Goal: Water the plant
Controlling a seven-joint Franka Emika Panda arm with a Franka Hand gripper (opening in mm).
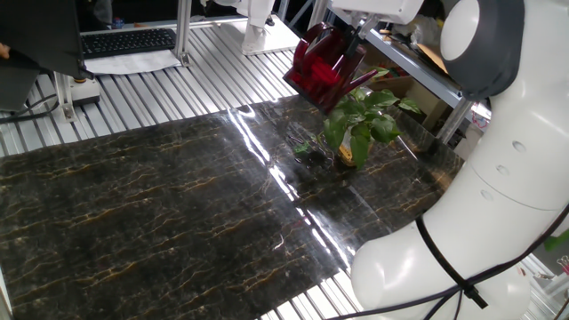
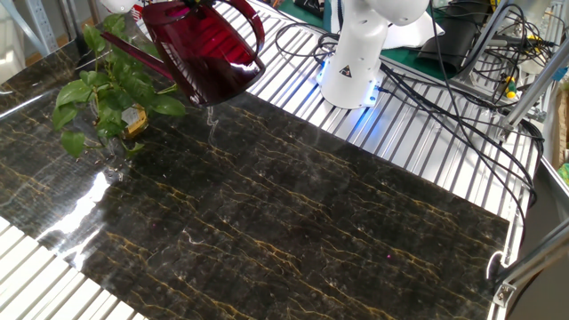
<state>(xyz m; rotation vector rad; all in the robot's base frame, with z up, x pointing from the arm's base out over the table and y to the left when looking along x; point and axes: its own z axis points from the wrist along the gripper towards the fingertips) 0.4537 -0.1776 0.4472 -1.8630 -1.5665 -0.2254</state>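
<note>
The plant stands on the worktop near one corner, close to the edge that borders the slatted metal surface. The watering can hangs in the air just beside and above the plant, over that same edge, tilted with its spout pointing slightly up over the leaves; the gripper meets the can from above. Beyond the far edge, a keyboard lies on the slats, and the robot's base stands on the slats behind the worktop, with cables trailing beside it.
</note>
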